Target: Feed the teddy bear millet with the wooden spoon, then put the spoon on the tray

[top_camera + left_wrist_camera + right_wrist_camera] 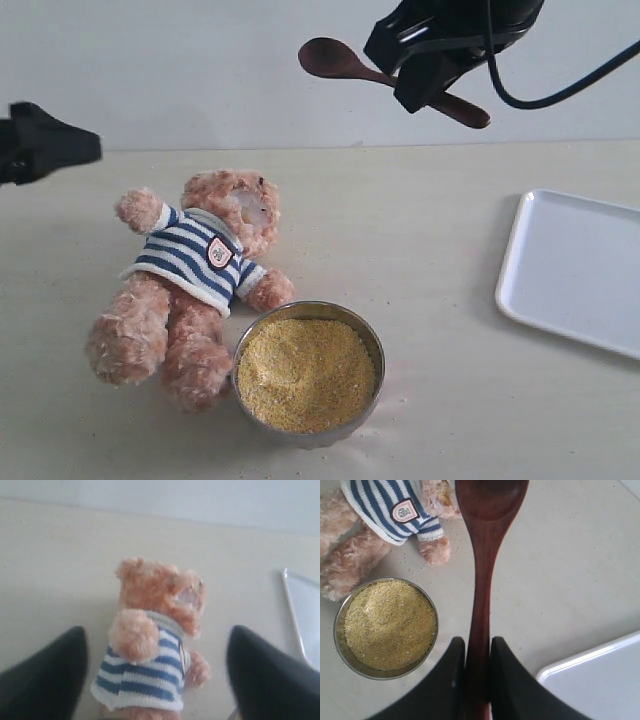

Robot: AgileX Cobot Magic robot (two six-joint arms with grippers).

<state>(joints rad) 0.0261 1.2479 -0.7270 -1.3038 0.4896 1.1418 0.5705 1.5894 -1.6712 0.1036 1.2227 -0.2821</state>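
The teddy bear [195, 275] lies on its back on the table in its striped shirt, head toward the back. Against its leg stands the steel bowl heaped with millet [306, 372]. My right gripper [425, 85] hovers high above the table, shut on the handle of the wooden spoon [345, 62], whose bowl points left. The right wrist view shows the wooden spoon [482, 580] pinched between the fingers [450, 680], the millet [387, 624] beneath. My left gripper [157, 667] is moving, open, off to the left of the teddy bear [155, 645], its fingers apart. The white tray [575, 270] lies at the right.
Loose grains are scattered on the table around the bowl [395, 405]. A black cable [570, 85] hangs from the right arm. The tray's edge [295, 625] shows in the left wrist view. Bare tabletop lies between bowl and tray.
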